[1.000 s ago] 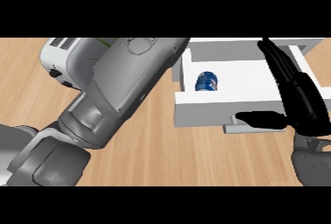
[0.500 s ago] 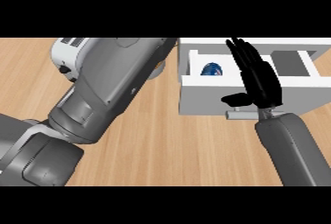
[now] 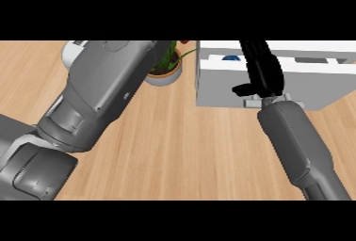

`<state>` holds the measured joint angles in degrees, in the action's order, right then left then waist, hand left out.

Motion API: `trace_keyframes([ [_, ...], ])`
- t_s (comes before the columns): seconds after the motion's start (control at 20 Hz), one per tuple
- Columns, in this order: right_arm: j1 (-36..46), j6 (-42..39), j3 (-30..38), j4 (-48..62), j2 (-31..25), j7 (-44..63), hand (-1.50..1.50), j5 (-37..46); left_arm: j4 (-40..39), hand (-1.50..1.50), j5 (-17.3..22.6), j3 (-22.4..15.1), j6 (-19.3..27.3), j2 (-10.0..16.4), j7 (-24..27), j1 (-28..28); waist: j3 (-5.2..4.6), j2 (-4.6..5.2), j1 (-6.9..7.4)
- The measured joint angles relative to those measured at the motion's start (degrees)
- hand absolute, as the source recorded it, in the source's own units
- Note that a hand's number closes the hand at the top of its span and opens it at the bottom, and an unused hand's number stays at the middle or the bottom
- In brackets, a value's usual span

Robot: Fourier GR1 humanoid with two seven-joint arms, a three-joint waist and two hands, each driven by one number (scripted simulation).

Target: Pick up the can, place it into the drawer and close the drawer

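Note:
The white drawer (image 3: 316,84) sits at the upper right of the head view, with only a narrow slit open at its top. In that slit a sliver of the blue can (image 3: 230,58) shows. My right hand (image 3: 262,70) lies flat against the drawer's front with straight fingers, thumb out to the left, just above the grey handle (image 3: 252,102). It is open and holds nothing. My left forearm (image 3: 104,94) fills the left side and runs off the top edge, so the left hand is out of sight.
A green plant in a white pot (image 3: 167,71) stands just left of the drawer, beside my left forearm. A pale round object (image 3: 71,52) peeks out behind that forearm at the upper left. Bare wooden counter (image 3: 188,146) lies in the middle.
The drawer has slid inward under my right hand, and far less of the can shows now. The right hand has moved away along with the drawer front. The plant has come into view.

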<state>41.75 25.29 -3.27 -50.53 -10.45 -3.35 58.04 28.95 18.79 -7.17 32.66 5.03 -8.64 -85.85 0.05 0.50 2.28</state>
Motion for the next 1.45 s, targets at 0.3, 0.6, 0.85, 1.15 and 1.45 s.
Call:
trace_keyframes([
  [0.3,8.08,7.79,2.77,12.03,1.03,-0.4,-1.5,2.35,4.51,-1.5,-0.67,-0.67,-1.84,3.17,-3.01,3.29,-0.01,-0.01,0.96],
  [0.6,15.99,10.63,5.19,21.91,-0.29,-0.49,-1.5,3.63,9.82,-1.5,-1.17,-1.53,-3.12,5.3,-5.21,7.08,0.0,0.27,2.14],
  [0.85,20.46,10.77,6.08,27.59,-1.09,-0.41,-1.5,4.73,13.97,-1.5,-1.42,-2.29,-3.9,6.54,-7.02,10.14,0.16,0.68,2.76],
  [1.15,23.22,10.36,7.75,31.28,-1.42,-2.88,-1.5,4.01,18.54,-1.5,-1.31,-2.65,-5.17,8.16,-8.2,13.53,0.34,1.1,3.03],
  [1.45,24.54,8.67,11.5,31.5,-1.38,-8.6,-1.5,-0.14,23.13,-1.5,-1.04,-2.71,-5.99,9.94,-9.43,16.75,0.34,0.86,3.02],
])
